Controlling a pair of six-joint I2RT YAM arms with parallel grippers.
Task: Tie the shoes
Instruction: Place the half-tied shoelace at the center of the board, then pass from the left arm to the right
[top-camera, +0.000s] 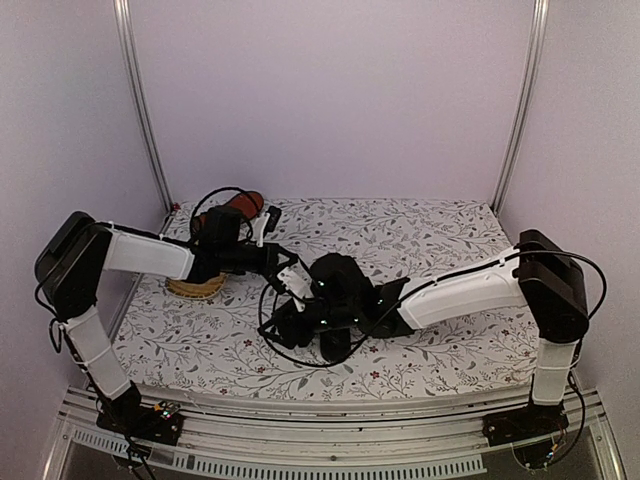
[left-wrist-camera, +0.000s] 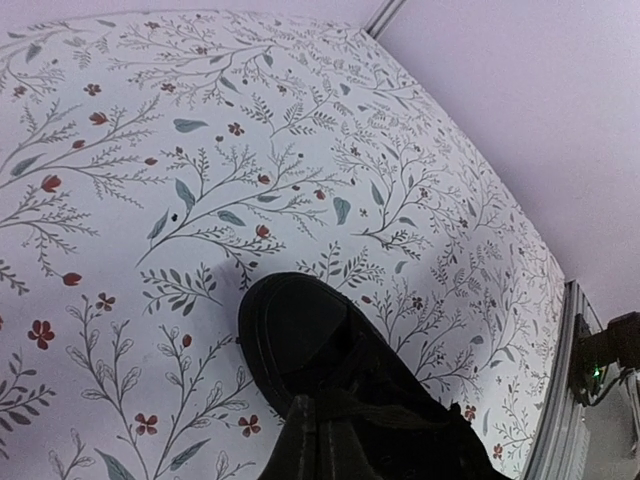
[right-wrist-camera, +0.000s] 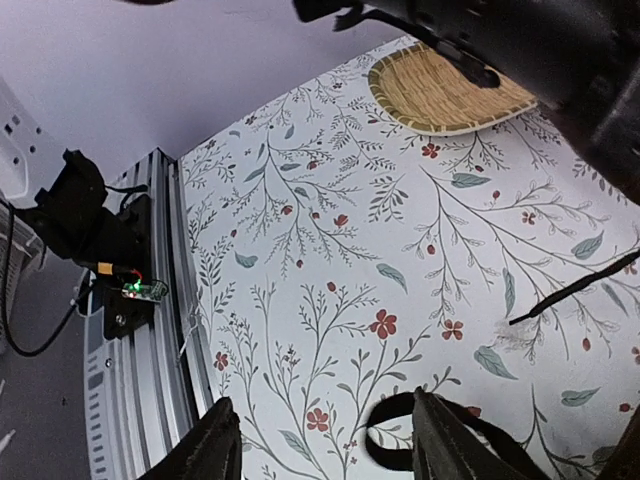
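Top external view: a black shoe sits on the floral tablecloth at the centre of the frame, and both arms reach in to it. The left arm comes from the lower left, passing over a yellow woven mat at the left side of the cloth. The left gripper is just at the shoe's left edge. The right arm crosses from the lower right, and its wrist passes over the shoe's upper part, so its fingers show to the left of the shoe. Behind the left arm, in the upper left, a dark shape with a reddish side lies near the back wall. It may be the second shoe, but this cannot be told for sure.

Left wrist view: the shoe's rounded toe fills the lower centre. The dark fingers at the bottom edge are pressed together. Whether a lace is pinched between them cannot be made out.

Right wrist view: the right gripper has its jaws standing apart at the bottom of the frame, with bare cloth between them. A black lace loop lies on the cloth just beside the right-hand finger. A loose lace end lies at the right edge. The mat shows at the upper right and a metal rail at the left.
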